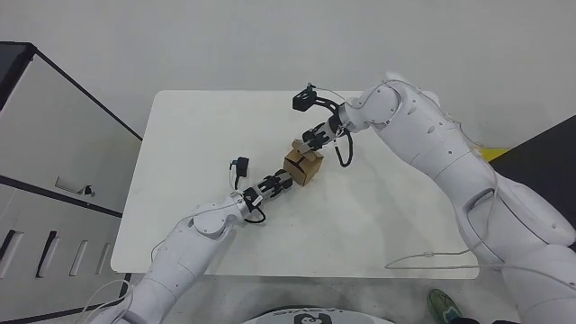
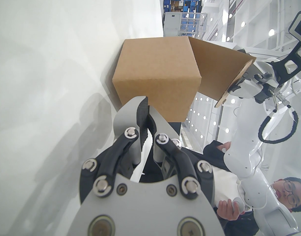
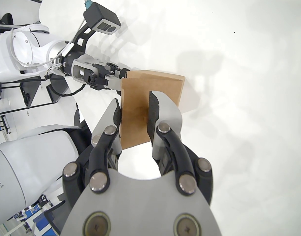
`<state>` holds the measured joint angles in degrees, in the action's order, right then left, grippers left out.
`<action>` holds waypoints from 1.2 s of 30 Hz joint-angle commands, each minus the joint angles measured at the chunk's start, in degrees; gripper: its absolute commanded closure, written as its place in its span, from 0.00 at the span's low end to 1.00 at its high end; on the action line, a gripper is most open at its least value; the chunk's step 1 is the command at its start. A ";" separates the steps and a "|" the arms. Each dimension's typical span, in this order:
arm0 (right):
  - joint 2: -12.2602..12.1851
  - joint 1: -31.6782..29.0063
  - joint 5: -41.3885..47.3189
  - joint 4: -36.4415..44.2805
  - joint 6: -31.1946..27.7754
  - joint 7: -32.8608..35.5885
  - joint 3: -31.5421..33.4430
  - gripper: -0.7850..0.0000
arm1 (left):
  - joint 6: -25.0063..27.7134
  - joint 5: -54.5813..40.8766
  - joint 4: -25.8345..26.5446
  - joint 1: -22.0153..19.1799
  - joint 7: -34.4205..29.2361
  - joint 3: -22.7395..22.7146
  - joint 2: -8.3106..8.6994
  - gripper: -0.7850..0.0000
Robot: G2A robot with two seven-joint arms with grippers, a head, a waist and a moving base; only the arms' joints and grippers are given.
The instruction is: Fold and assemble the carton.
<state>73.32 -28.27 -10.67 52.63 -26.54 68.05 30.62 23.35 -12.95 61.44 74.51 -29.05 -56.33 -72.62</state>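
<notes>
Nearest the robot, the left pincer (image 2: 148,109) is nipped almost together with nothing in it, its tips pressed to a side wall of the carton (image 2: 155,74). I judge it is a brace, so the box cannot slide when the other arm works on it. The carton sits near the middle of the bench (image 1: 378,234), body already squared up, with one flap (image 2: 219,69) standing out loose on its far side. Beyond it, the right pincer (image 3: 135,101) is open against the face of that flap, with nothing gripped, likely to bend it over. The closing folds look not yet done
</notes>
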 commanded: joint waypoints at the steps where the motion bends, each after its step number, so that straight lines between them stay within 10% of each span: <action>1: 0.16 0.02 -0.05 -0.07 0.04 0.22 -0.12 0.72 | 0.00 0.00 0.00 0.00 0.00 0.00 0.00 1.00; 36: 3.86 2.28 -8.43 2.27 5.85 4.27 -4.21 0.82 | 0.00 0.00 0.00 0.00 0.00 0.00 0.00 1.00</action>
<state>77.11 -26.02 -18.93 54.88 -20.81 72.24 26.46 23.35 -12.95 61.44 74.51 -29.05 -56.33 -72.62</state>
